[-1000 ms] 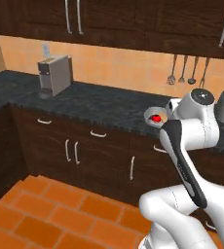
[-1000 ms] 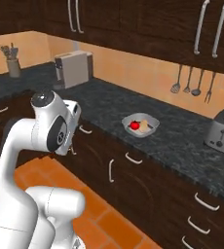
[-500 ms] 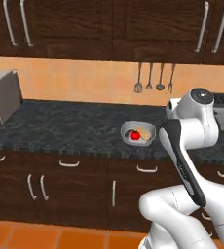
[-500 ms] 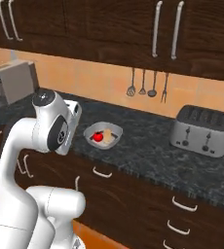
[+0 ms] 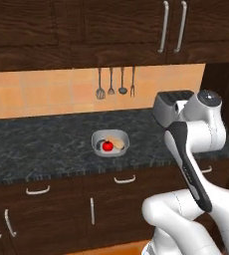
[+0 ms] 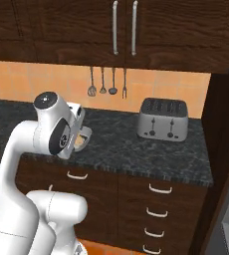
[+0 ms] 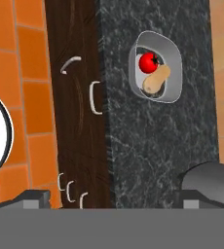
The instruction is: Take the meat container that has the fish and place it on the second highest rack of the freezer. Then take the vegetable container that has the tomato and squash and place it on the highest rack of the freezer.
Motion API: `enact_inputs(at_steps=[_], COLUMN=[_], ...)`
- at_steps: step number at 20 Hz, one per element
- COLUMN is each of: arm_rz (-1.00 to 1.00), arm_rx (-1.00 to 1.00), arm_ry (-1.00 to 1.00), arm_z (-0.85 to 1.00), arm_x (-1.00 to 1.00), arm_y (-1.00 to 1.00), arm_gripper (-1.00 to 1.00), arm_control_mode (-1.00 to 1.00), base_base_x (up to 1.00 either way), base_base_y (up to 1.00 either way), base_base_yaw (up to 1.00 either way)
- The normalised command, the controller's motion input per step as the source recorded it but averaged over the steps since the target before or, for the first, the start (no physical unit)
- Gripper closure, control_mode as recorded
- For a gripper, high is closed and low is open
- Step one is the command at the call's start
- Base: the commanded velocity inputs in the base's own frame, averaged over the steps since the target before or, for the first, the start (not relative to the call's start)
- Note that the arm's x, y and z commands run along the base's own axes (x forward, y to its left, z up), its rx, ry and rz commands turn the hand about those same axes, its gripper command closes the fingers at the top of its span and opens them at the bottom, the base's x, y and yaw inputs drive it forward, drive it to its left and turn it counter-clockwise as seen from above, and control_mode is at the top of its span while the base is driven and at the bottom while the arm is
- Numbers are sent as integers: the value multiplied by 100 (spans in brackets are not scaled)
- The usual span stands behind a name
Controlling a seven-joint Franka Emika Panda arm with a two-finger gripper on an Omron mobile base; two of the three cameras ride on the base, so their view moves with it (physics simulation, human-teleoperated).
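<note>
Hand view looked down from above: the gripper [image 7: 109, 197] hung with its jaws spread wide and nothing between them, its dark fingertips [image 7: 33, 197] over the orange floor tiles on one side and the counter on the other. Nearest stood the dark wooden cabinets [image 5: 101, 199] with curved metal handles. Above them ran the speckled black stone counter [image 5: 42, 149], and near its front edge sat the pale grey, rounded vegetable container [image 7: 155, 65], holding the bright-red round tomato [image 7: 147, 62] touching the tan elongated squash [image 7: 156, 80]. Farther back, toward the wall edge, stood a brushed-metal toaster [image 6: 163, 119], and utensils [image 5: 115, 84] hung on the orange tiled wall.
</note>
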Motion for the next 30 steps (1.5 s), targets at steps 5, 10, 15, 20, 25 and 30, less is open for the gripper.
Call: enact_inputs(at_steps=[5,10,15,20,25,30], arm_rz=[0,0,0,-4,0,0], arm_rx=[0,0,0,-1,-5,-2], arm_ry=[0,0,0,0,0,1], arm_z=[0,0,0,-21,-35,-31], arm_x=[0,0,0,1,8,27], arm_y=[0,0,0,47,100,100], arm_gripper=[-100,-100,-100,-100,-100,-100], arm_control_mode=[100,100,100,-100,-100,-100], base_base_x=[62,38,5,0,0,0], base_base_y=[0,0,7,2,0,0], base_base_yaw=[-6,-13,-17,-3,0,0])
